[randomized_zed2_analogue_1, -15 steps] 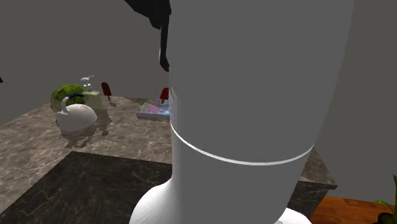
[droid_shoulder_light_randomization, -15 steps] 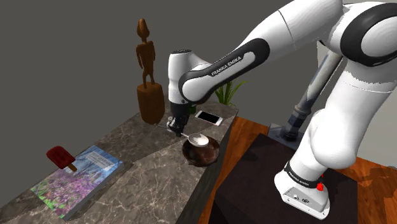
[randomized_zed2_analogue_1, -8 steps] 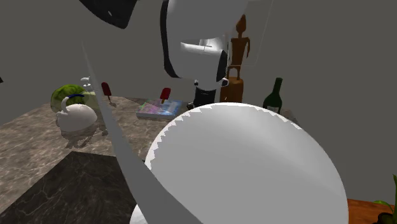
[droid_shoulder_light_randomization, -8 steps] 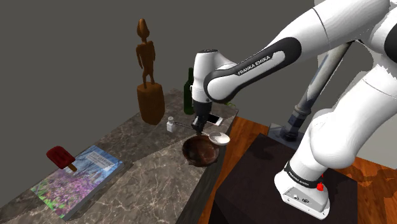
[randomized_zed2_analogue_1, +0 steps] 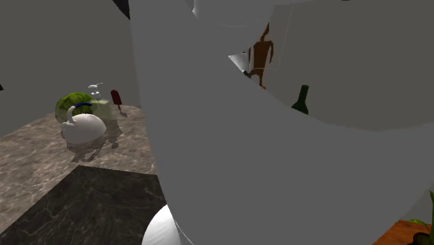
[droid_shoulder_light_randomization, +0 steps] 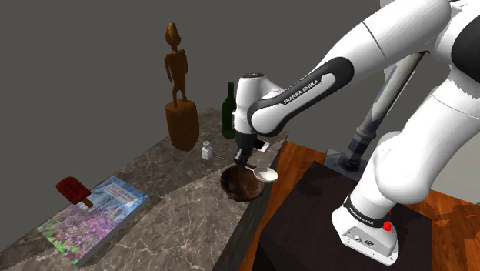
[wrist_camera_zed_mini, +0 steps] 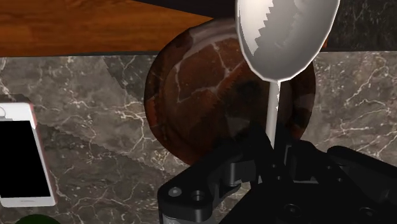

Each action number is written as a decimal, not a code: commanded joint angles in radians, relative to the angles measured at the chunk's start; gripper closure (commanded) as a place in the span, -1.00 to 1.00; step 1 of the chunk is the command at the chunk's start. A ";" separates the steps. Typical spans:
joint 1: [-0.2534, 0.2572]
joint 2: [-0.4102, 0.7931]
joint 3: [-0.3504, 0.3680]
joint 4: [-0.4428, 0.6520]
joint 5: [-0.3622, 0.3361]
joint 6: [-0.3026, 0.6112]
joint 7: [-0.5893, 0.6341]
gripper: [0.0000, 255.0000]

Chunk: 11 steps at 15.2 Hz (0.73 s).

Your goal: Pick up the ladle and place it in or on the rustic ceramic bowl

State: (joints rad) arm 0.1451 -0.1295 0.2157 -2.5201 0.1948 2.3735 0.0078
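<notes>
The ladle [wrist_camera_zed_mini: 286, 38] is smooth glossy metal, the bowl [wrist_camera_zed_mini: 197, 95] crackle-veined brown, the counter [wrist_camera_zed_mini: 83, 108] veined marble.

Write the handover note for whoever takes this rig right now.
Claw: shut on the ladle, gripping its handle.
Ladle: handle runs across above the bowl, scoop sits out over the rim. I cannot tell whether it touches the bowl.
Done: pick-up and carry to the bowl.
Left: lower the ladle into the bowl, open the claw, back away.
</notes>
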 commanded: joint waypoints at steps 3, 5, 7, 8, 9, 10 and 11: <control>0.000 0.045 0.002 -0.016 -0.001 0.061 -0.003 1.00; 0.000 0.069 0.004 -0.022 -0.002 0.091 -0.005 1.00; 0.001 0.091 0.004 -0.027 -0.003 0.119 -0.006 1.00; 0.001 0.091 0.004 -0.028 -0.003 0.119 -0.006 1.00; 0.001 0.091 0.004 -0.027 -0.003 0.119 -0.006 1.00; 0.001 0.091 0.004 -0.027 -0.003 0.119 -0.006 1.00; 0.001 0.091 0.004 -0.027 -0.003 0.119 -0.006 1.00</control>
State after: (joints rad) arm 0.1457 -0.0388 0.2200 -2.5475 0.1918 2.4914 0.0022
